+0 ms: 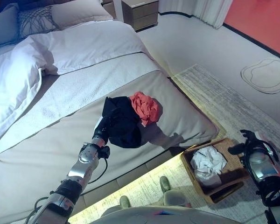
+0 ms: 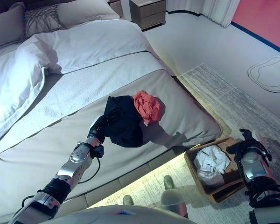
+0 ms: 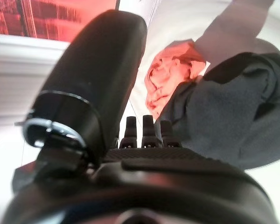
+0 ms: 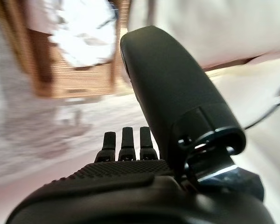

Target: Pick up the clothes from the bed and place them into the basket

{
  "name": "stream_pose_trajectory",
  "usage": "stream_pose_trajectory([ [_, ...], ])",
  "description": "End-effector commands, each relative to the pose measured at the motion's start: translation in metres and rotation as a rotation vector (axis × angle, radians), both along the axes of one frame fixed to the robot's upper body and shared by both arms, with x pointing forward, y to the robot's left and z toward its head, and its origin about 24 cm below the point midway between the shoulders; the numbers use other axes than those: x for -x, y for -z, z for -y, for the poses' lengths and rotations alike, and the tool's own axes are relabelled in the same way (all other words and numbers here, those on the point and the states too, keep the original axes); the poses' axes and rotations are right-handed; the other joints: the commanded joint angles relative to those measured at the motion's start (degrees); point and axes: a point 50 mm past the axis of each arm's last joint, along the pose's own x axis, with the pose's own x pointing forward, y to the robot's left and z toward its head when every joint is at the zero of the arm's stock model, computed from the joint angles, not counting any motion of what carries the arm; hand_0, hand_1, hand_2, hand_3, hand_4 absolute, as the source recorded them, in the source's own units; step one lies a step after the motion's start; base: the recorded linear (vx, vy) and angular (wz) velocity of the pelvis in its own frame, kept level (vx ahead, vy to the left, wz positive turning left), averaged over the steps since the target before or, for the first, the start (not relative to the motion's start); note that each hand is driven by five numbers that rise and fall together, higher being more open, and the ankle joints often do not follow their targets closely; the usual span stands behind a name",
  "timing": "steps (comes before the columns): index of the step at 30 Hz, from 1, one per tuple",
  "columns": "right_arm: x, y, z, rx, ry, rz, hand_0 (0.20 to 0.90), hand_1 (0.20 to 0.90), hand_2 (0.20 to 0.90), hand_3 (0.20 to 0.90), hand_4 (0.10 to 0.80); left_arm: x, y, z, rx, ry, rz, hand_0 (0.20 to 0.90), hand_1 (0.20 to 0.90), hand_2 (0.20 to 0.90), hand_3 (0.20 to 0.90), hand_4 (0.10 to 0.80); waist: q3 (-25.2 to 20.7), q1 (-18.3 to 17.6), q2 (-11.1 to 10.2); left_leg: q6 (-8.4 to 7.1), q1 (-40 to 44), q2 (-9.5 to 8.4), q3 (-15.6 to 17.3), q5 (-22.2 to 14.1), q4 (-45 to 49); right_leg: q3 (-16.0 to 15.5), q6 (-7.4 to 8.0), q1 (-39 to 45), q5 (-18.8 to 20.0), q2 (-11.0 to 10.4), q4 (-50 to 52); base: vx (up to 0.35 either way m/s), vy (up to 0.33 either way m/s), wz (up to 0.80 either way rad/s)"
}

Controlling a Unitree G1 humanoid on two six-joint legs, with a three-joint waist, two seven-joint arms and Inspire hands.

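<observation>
Clothes on the bed [image 1: 186,116]: a black garment [image 1: 122,122] and a red garment [image 1: 145,107], bunched and touching near the mattress edge. The left hand [image 1: 102,128] meets the black garment; in its wrist view the fingers [image 3: 148,133] look fairly straight beside the cloth, not clearly gripping it. The basket [image 1: 233,163] stands on the rug [image 1: 224,100] beside the bed, holding white cloth [image 1: 208,162]. The right hand [image 2: 247,140] hovers near the basket, fingers loosely extended, holding nothing. No legible writing shows.
</observation>
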Motion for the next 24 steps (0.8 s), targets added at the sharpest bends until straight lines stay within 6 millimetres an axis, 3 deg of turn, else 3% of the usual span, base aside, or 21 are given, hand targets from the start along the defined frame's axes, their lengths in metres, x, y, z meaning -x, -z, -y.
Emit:
stream_pose_trajectory([
  [1,-0.066,-0.095,-0.014,0.205,-0.099,0.357,0.900,0.900,0.900,0.900,0.800,-0.021,-0.041,-0.003,0.017,-0.011,0.219,0.900,0.900,0.900,0.900,0.800,-0.94,3.40,-2.70,0.72,-1.72,0.22,-2.72,-7.57,5.23,-0.93,-0.87,-0.10,-3.75,0.35,3.43,0.071,-0.047,0.15],
  [5,-0.090,-0.131,-0.039,0.295,-0.189,0.495,0.900,0.900,0.900,0.900,0.800,-0.018,-0.039,-0.002,0.038,0.011,0.220,0.900,0.900,0.900,0.900,0.800,-0.46,5.78,-2.72,0.34,-2.91,0.17,-5.03,-7.68,6.57,-2.70,-1.50,0.26,-4.72,-0.09,3.97,0.073,-0.042,0.31],
  [9,-0.100,-0.146,-0.048,0.329,-0.240,0.533,0.900,0.900,0.900,0.900,0.800,-0.013,-0.043,-0.002,0.000,0.071,0.254,0.900,0.900,0.900,0.900,0.800,0.29,7.84,-2.48,-0.11,-4.23,0.33,-6.91,-7.80,8.36,-4.73,-2.02,0.21,-5.66,-0.74,5.03,0.087,-0.048,0.30],
  [17,-0.116,-0.175,-0.048,0.520,-0.276,0.520,0.900,0.900,0.900,0.900,0.800,-0.016,-0.071,-0.004,0.031,0.140,0.380,0.900,0.900,0.900,0.900,0.800,4.79,11.91,-0.74,-0.96,-8.72,0.07,-10.54,-7.24,11.57,-9.02,-3.14,-1.54,-6.87,-1.87,7.03,0.011,-0.061,0.34],
  [23,-0.123,-0.203,-0.042,0.623,-0.256,0.516,0.900,0.900,0.900,0.900,0.800,-0.019,-0.090,0.002,0.082,0.177,0.484,0.900,0.900,0.900,0.900,0.800,8.96,13.48,0.82,-1.43,-12.71,-0.28,-12.47,-5.78,12.08,-11.32,-4.03,-4.90,-7.87,-1.87,9.22,-0.095,-0.050,0.28],
  [24,-0.125,-0.216,-0.038,0.657,-0.241,0.503,0.900,0.900,0.900,0.900,0.800,-0.019,-0.096,0.006,0.109,0.192,0.518,0.900,0.900,0.900,0.900,0.800,10.87,14.25,1.68,-1.55,-14.46,-0.64,-13.25,-5.01,12.01,-12.39,-4.51,-6.53,-8.29,-1.68,10.09,-0.136,-0.023,0.18],
])
